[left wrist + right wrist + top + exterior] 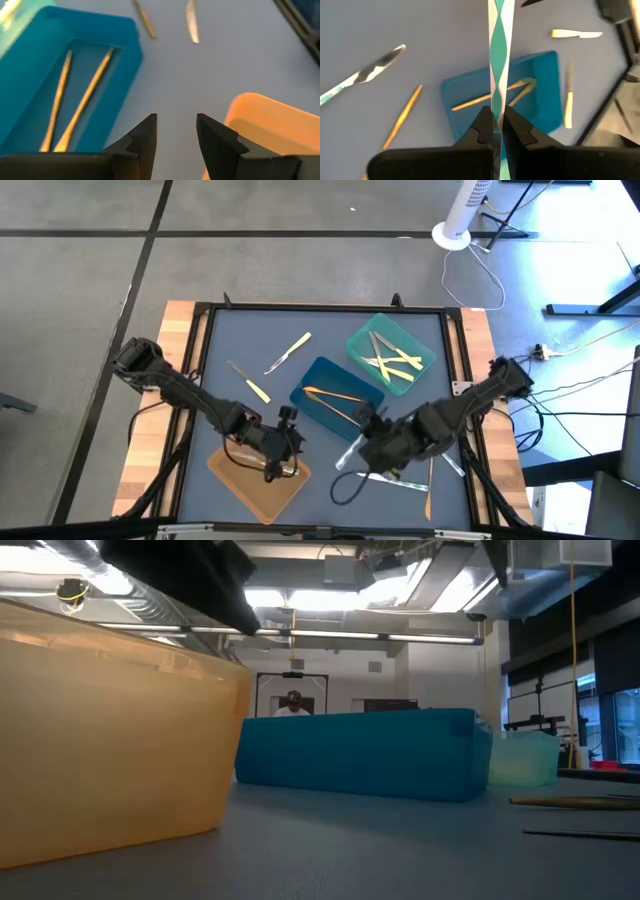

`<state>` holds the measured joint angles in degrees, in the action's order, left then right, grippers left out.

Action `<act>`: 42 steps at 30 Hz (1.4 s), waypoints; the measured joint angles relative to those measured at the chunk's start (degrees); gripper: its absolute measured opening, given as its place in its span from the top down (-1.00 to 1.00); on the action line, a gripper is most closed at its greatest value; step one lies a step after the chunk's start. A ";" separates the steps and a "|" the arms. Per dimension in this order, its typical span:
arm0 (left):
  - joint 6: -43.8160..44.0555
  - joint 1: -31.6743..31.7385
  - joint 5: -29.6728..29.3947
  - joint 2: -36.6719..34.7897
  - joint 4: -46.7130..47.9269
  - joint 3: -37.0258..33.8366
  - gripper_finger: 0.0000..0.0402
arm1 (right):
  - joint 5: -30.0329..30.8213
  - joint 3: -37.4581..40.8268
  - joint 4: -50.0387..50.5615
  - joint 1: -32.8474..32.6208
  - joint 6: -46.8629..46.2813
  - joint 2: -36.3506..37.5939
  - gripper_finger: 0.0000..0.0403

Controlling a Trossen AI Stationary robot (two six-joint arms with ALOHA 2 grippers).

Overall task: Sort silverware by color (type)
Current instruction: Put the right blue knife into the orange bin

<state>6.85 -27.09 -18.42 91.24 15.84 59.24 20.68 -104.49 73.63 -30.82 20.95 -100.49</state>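
My right gripper (498, 125) is shut on a thin silvery-clear piece of silverware (498, 55), above the blue tray (335, 402). That tray holds two orange pieces (485, 99). The teal tray (392, 352) at the far right holds several pale yellow pieces. My left gripper (176, 131) is open and has nothing in it. It hangs between the blue tray (60, 75) and the orange tray (270, 127), over the orange tray's far edge (262, 472). Loose silverware lies flat on the mat: a yellow knife (288, 352), a yellow piece (257, 390) and silvery pieces (400, 478). My right gripper pinches the silvery piece (498, 107) between its two fingertips, which come from above and slant down. The piece runs forward out of the fingers, along them and with its broad face to the wrist camera. It is clear of the table. Which end is held does not show.
A silvery knife (365, 72) and an orange piece (402, 117) lie on the mat near the right arm. Another orange piece (430, 490) lies by the near right corner. A raised black frame (205, 330) borders the mat. A person (292, 702) shows far behind the table.
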 joint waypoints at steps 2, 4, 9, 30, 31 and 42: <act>0.00 0.77 -0.45 0.00 -0.29 0.00 0.34 | 1.17 -0.08 0.04 0.61 0.62 2.34 0.97; -0.02 1.48 -0.47 0.00 -0.64 0.00 0.34 | 1.85 0.30 0.15 1.17 1.36 5.29 0.98; -0.07 3.64 -0.47 0.00 -4.28 0.00 0.34 | 1.56 3.62 -0.65 3.28 1.80 14.31 0.99; -0.04 13.67 -0.45 0.00 -27.01 0.00 0.34 | -9.30 54.65 -54.61 15.88 13.05 50.16 1.00; -0.04 13.97 -0.45 0.00 -28.06 0.00 0.34 | -10.12 56.41 -56.62 16.52 13.14 50.88 1.00; -0.01 16.52 -0.43 0.00 -32.57 0.00 0.34 | -23.88 69.30 -79.74 25.00 11.15 52.02 1.00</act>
<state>6.84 -10.57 -18.85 91.24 -16.73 59.24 -3.20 -35.20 -6.11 -5.82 32.10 -48.47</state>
